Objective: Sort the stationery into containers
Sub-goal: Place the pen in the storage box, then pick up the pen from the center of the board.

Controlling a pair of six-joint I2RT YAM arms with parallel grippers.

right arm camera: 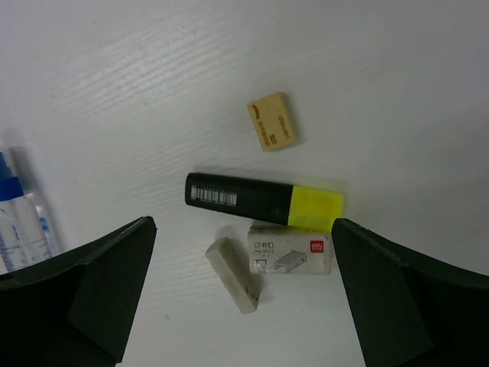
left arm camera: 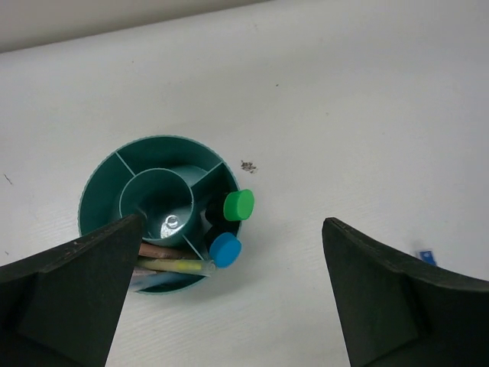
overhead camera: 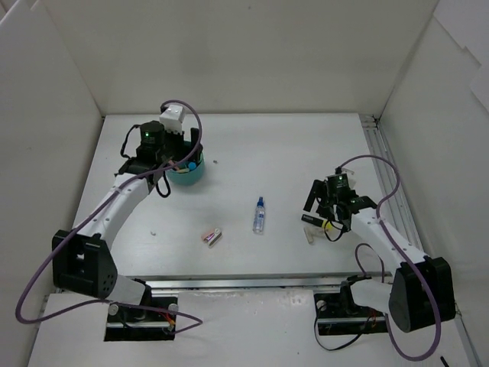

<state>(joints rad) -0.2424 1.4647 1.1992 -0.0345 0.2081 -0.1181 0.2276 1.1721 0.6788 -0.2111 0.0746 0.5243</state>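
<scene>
Plastic, hard and smooth: the highlighter, black barrel with a yellow cap, lay flat on the tabletop directly under the right gripper. That gripper's jaws stood wide apart with nothing between them.

Judged light, stiff and slick on the barrel. Best hold looked to be across the black barrel near mid-length, clear of the cap. Snag: it lay lengthwise along the line from one finger to the other, so closing as set would pinch it end to end. A wrist turn seemed called for first.

Neighbours crowded it. A small white box sat tight against the cap end, and a grey-white eraser lay just beside that box. A tan eraser lay apart on the opposite side. The erasers were likely soft and grippy, but low to the surface. The box risked being dragged along.

A clear bottle lay on its side mid-tabletop, between the arms, and would probably roll. A pink eraser lay near it, toward the left arm.

The left gripper hung above the teal tub at far left, jaws open and empty. A green cap and a blue cap stood at the tub's rim; whether they shared one compartment, I could not tell. Pens lay in an outer compartment, partly hidden by a finger.
</scene>
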